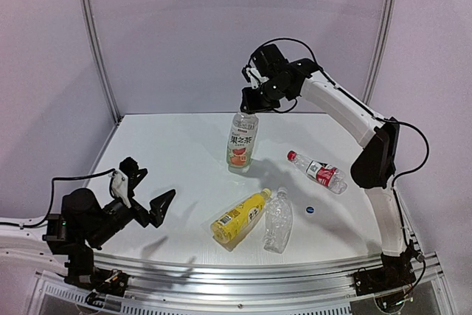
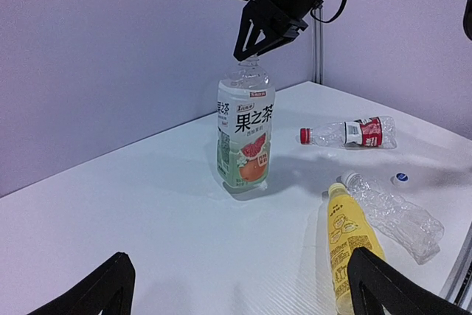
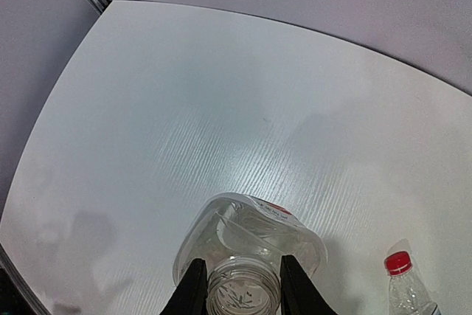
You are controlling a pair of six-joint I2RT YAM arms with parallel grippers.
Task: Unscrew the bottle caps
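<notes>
The fruit-label bottle stands upright at the table's middle back, and its threaded mouth is open with no cap. My right gripper is above it, with its fingers pressed on both sides of the neck. It also shows in the left wrist view. A blue-and-white cap lies loose on the table. The red-label bottle lies on its side with its red cap on. The yellow bottle and the plain clear bottle lie side by side. My left gripper is open and empty at the near left.
The white table ends at a metal rail along the near edge. Purple walls and a metal corner post close in the back and left. The yellow bottle lies just beyond my left gripper's right finger.
</notes>
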